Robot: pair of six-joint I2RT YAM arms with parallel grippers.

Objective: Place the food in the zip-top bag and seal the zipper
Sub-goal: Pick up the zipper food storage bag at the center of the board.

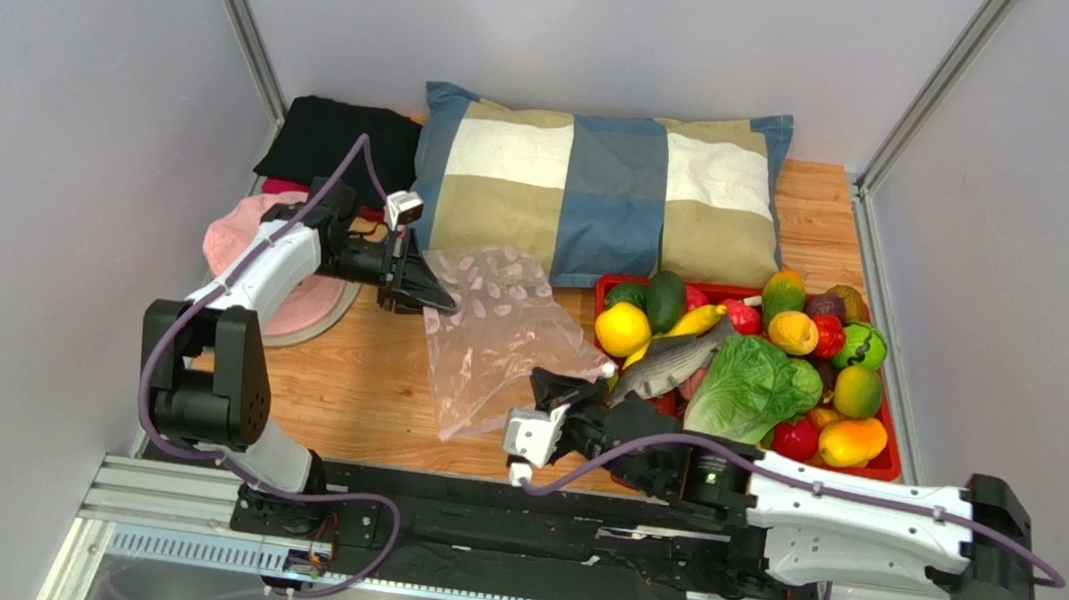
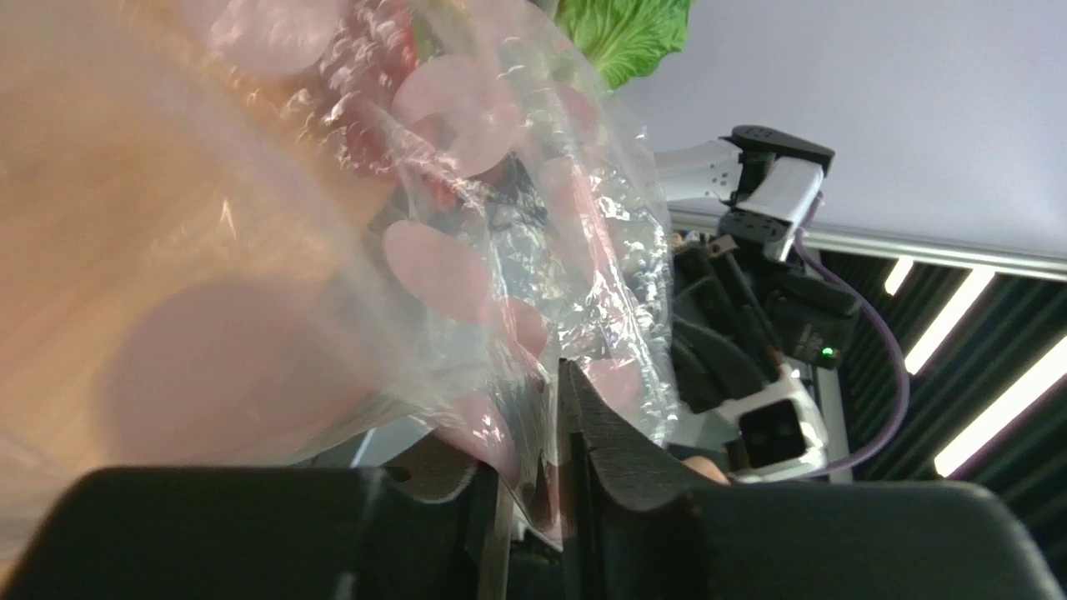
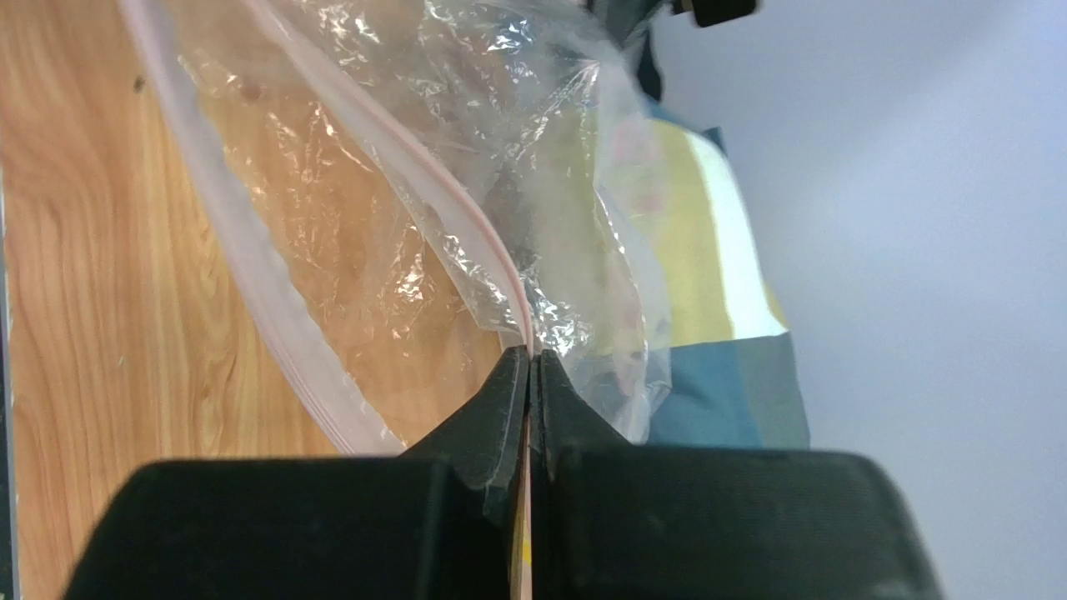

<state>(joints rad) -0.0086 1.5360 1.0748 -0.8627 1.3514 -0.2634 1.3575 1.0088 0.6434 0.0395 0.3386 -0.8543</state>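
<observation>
The clear zip-top bag with pink dots is held up above the wooden table, between the arms. My left gripper is slightly open at its far left edge; the plastic sits between the jaws. My right gripper is shut on the bag's near right edge, pinching one strip of the zipper at the fingertips. The other zipper strip hangs apart, so the mouth is open. The lettuce, grey fish and avocado lie in the red tray. No food shows in the bag.
The tray at the right also holds several other toy fruits, with a lemon nearest the bag. A checked pillow lies behind the bag. A black cloth and a pink round thing are at the back left.
</observation>
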